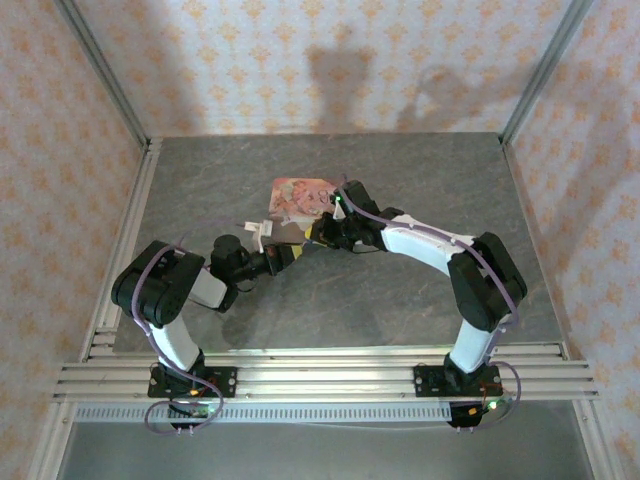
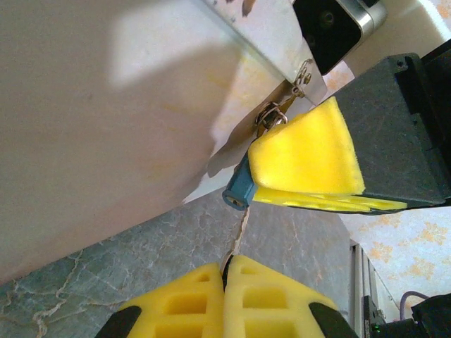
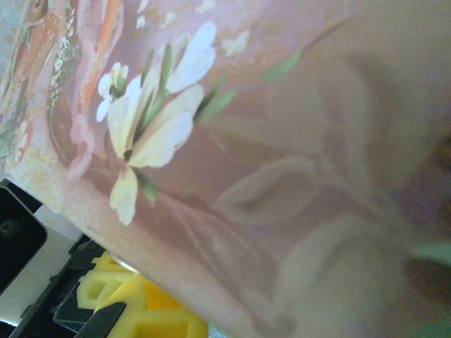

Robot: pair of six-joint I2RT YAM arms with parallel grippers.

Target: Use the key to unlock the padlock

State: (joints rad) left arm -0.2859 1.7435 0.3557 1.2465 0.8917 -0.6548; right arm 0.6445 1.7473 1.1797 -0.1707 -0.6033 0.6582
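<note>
The blue padlock (image 2: 238, 191) hangs by its thin shackle (image 2: 273, 117) from the hasp of the pink tin box (image 2: 106, 141). My right gripper (image 2: 255, 184) is shut on the padlock's body, its yellow pads (image 2: 306, 151) covering most of it. My left gripper (image 2: 227, 271) is shut on the key (image 2: 238, 236). The key's thin pale blade points up, with its tip at the keyhole end of the padlock. From above, the left gripper (image 1: 290, 253) and right gripper (image 1: 320, 235) meet at the box's near edge (image 1: 298, 196).
The flower-printed box lid (image 3: 232, 141) sits very close to the right wrist camera, with yellow finger foam (image 3: 134, 310) below its edge. Grey stone-patterned table (image 1: 400, 170) lies all round, with metal rails (image 1: 320, 375) at the near edge and patterned walls behind.
</note>
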